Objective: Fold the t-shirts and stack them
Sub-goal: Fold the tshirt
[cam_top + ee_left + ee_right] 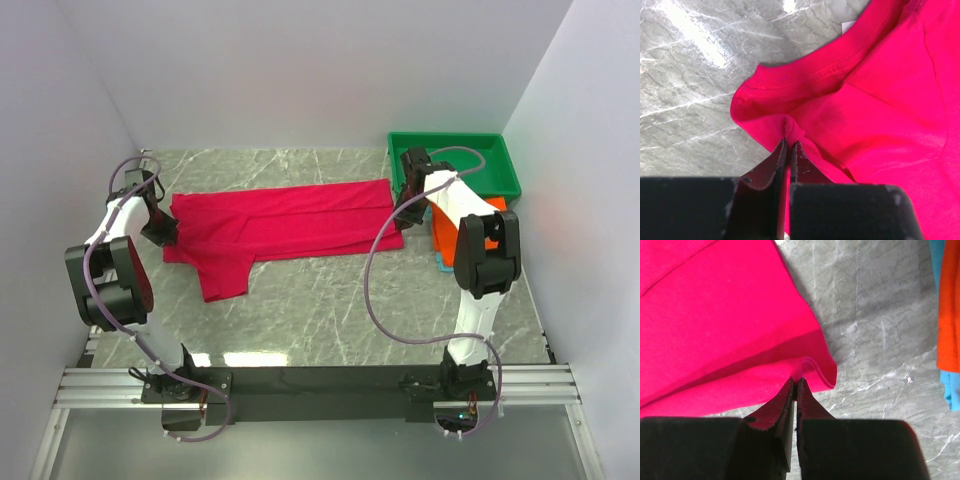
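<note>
Both arms reach forward with their wrists bent down to the bench [330, 320]. The left pincer [789, 143] pinches the crimson-pink t-shirt [290, 222] beside its neckline, and the right pincer [796, 381] pinches its hem corner. The shirt lies spread between them.

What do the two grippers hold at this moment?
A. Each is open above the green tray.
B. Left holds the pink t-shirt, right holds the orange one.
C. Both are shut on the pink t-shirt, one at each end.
C: the left gripper pinches the crimson-pink t-shirt near its collar and the right gripper pinches a corner at its other end; the orange t-shirt lies apart.
</note>
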You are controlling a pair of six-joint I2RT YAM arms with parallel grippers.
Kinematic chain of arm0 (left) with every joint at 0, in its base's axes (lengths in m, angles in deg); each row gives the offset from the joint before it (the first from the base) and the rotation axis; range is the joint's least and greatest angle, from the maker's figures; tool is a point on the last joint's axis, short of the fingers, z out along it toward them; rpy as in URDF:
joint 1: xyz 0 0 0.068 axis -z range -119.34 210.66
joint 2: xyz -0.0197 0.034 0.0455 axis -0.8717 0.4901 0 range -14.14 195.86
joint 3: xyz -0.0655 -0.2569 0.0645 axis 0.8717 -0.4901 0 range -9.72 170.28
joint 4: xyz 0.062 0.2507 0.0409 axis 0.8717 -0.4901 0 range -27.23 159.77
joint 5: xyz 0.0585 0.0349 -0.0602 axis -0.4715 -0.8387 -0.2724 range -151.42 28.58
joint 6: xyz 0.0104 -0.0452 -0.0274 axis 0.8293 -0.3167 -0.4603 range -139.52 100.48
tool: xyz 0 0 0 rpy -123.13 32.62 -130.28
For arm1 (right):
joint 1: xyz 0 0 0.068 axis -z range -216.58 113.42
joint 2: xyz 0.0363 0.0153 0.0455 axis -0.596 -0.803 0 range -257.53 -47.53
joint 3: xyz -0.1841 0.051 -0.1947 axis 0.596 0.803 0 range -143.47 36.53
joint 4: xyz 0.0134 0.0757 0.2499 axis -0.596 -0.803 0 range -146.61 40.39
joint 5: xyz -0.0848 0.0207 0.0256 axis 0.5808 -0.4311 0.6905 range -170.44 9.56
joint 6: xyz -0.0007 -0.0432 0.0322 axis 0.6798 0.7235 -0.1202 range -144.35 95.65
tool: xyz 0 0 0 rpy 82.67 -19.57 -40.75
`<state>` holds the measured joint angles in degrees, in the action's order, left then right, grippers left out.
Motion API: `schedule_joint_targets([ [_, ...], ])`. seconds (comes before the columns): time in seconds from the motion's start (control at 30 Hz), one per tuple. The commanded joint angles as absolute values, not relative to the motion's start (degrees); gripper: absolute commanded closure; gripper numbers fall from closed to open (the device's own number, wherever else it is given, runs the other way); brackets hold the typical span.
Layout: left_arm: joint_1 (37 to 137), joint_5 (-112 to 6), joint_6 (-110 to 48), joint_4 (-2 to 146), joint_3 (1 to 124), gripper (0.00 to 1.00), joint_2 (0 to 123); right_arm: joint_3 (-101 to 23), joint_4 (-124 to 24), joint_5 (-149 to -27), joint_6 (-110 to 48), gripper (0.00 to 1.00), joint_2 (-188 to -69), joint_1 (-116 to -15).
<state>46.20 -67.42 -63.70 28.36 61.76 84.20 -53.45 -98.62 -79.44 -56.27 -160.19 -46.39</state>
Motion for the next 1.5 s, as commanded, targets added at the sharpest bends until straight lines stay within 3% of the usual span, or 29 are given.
schedule_joint_targets([
  [0.0,45.8,-67.7,-63.5,29.3,64.3,0.99,84.3,-55.8,-97.4,-78.2,-56.6,1.0,-160.8,-45.5],
  [1.0,45.8,-67.5,-62.5,38.1,62.4,0.99,87.8,-56.3,-90.1,-77.4,-56.6,1.0,-167.0,-44.9],
  [1.1,45.8,-67.0,-62.1,38.6,62.1,0.89,87.0,-56.1,-89.6,-77.6,-56.8,0.95,-166.2,-45.1],
  [1.13,45.9,-67.0,-62.0,38.3,62.4,0.76,86.6,-55.9,-89.3,-77.8,-56.8,0.89,-165.8,-44.9],
  [1.4,46.0,-66.5,-61.9,37.2,60.3,0.22,76.1,-52.0,-88.1,-78.8,-56.3,0.53,-156.9,-45.5],
  [1.43,46.1,-66.5,-61.8,36.9,59.5,0.11,74.6,-51.2,-87.9,-78.9,-56.3,0.51,-155.8,-45.8],
  [1.47,46.3,-66.5,-61.6,36.6,58.4,0.07,73.1,-50.3,-87.4,-79.0,-56.3,0.5,-153.4,-46.3],
])
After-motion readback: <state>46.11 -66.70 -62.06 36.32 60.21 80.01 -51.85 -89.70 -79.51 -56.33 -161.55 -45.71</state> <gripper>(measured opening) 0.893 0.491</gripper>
